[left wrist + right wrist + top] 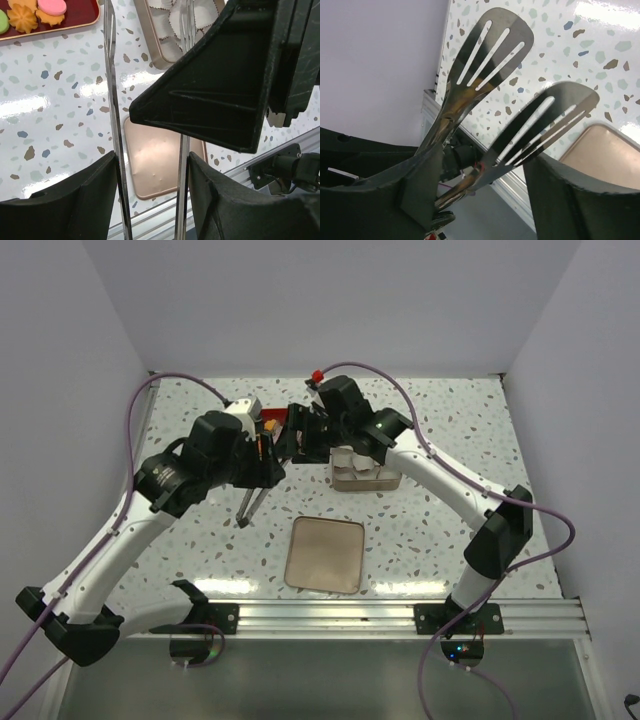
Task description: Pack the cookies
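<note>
- L tool [150, 160] is pinching the tongs [247, 505]. One metal arm lies against each finger, and the two arms are kept apart.
- R tool [485, 155] has its fingers on both sides of the same tongs, seemingly nearer the slotted heads. Whether it presses them or only stands around them, I cannot tell.
- Tongs long axis: from the two tools it slants down toward the near-left part of the counter [230, 560]. The slotted heads are spread and carry nothing.
- The cookies [22, 19] (orange, pink, green) lie on a red tray [80, 12] at the far side, behind the tools. That is roughly where the heads point.
- The tin [149, 40] w/ white paper cups [167, 20] stands right of the tray, under the R arm. Its lid [326, 555] lies apart, near the front edge. The cups that show are empty.
- Judgement: the heads already point toward the far side. The tray is a bit more on the L arm's side, the tin on the R side.
</note>
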Robot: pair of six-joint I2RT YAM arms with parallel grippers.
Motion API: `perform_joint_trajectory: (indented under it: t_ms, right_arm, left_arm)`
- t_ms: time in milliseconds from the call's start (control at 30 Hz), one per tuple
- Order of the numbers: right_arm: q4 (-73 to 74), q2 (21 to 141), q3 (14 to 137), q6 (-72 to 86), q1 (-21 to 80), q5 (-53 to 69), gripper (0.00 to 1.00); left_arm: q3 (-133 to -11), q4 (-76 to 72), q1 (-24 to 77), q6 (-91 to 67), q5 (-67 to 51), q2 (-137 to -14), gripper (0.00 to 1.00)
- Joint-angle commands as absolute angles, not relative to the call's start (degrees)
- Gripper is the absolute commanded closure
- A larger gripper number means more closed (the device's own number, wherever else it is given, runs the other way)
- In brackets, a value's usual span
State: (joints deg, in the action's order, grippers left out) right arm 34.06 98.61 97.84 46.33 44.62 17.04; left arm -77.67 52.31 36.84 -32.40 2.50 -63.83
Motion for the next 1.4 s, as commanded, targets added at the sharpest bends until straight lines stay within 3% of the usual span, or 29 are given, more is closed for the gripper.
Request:
perform_joint_trajectory:
  t_ms: [0,300,800,1367]
  right_arm:
    - [30.94,97.82,97.12,48.69,44.83,17.05,0.36]
    - [29.53,97.3,96.94,51.32,45.0,17.4,0.59]
    - [33.57,98.96,102.12,55.72,44.91,18.46,0.66]
    - [33.58,100.81,105.91,61.34,44.91,20.39,0.85]
  left_arm:
    - [-79.72,52.29,37.0,-33.31,2.02,-62.23,0.4]
    - [-79.19,52.91,37.0,-33.22,2.2,-62.23,0.4]
    - [-75.5,53.88,37.61,-33.13,4.04,-62.4,0.3]
    - [-73.22,57.31,38.76,-34.01,13.18,-63.02,0.22]
